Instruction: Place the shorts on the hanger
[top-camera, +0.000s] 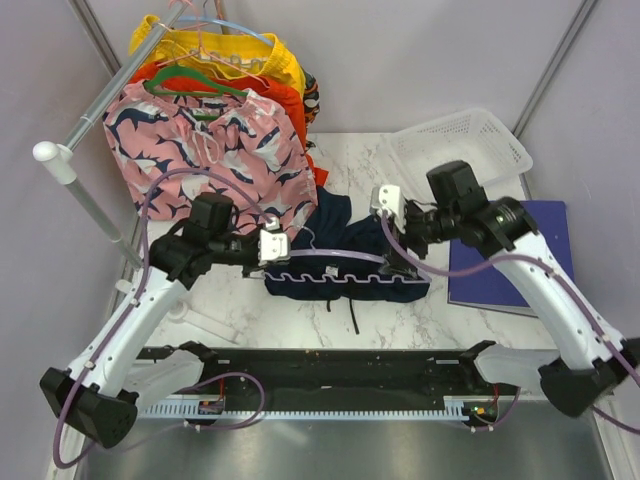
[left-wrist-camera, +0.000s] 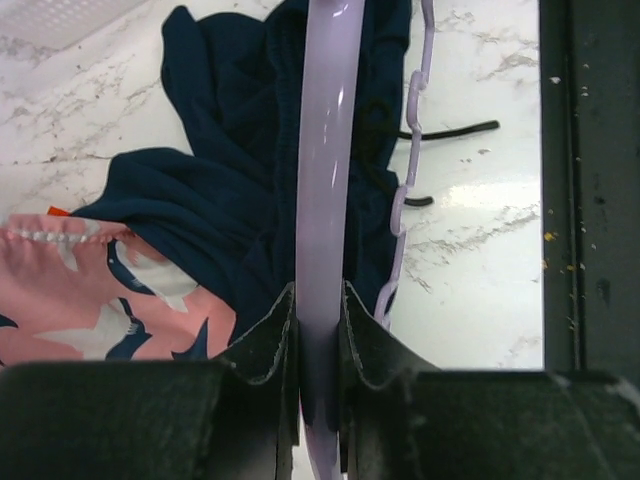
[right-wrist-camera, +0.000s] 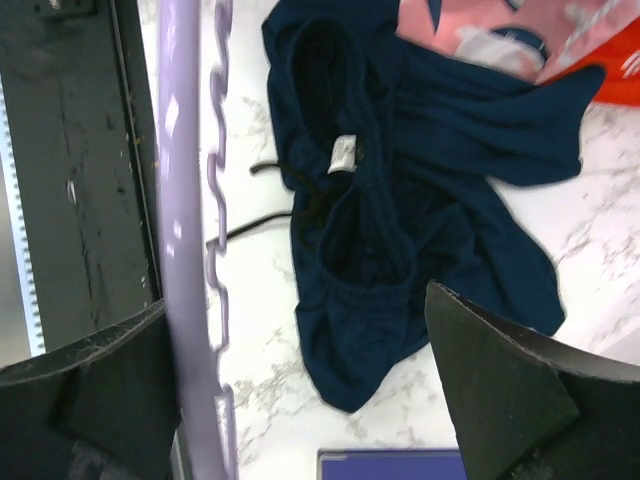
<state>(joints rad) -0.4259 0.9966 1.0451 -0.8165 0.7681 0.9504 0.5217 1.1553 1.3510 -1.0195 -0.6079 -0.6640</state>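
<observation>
At the left, our left gripper (left-wrist-camera: 320, 315) is clenched on the hanger (left-wrist-camera: 325, 150). The wrist view shows both fingers pressed against its thick pale bar, with no gap. The hanger's long axis runs left to right, roughly parallel to the near edge of the table (top-camera: 250, 310), from this gripper across toward the other arm.

The shorts (top-camera: 335, 225) lie crumpled in the middle of the table. They sit under the hanger and spread toward the far edge, so most of the fabric is beyond the bar. Their drawstring (left-wrist-camera: 450, 128) trails toward the near edge. The waistband opening, with its white label (right-wrist-camera: 343, 152), runs roughly alongside the bar.

At the right, our right gripper (right-wrist-camera: 295, 300) is released, its jaws standing wide over the right end of the shorts. The hanger passes close by one finger, and we cannot tell whether they touch. We judge this free arm the nearer one to take up the waistband.

We can see the hanger's hook in the top view. The bar hangs above the fabric. The shorts' far left corner is cut off behind the pink shorts (top-camera: 210, 150).
</observation>
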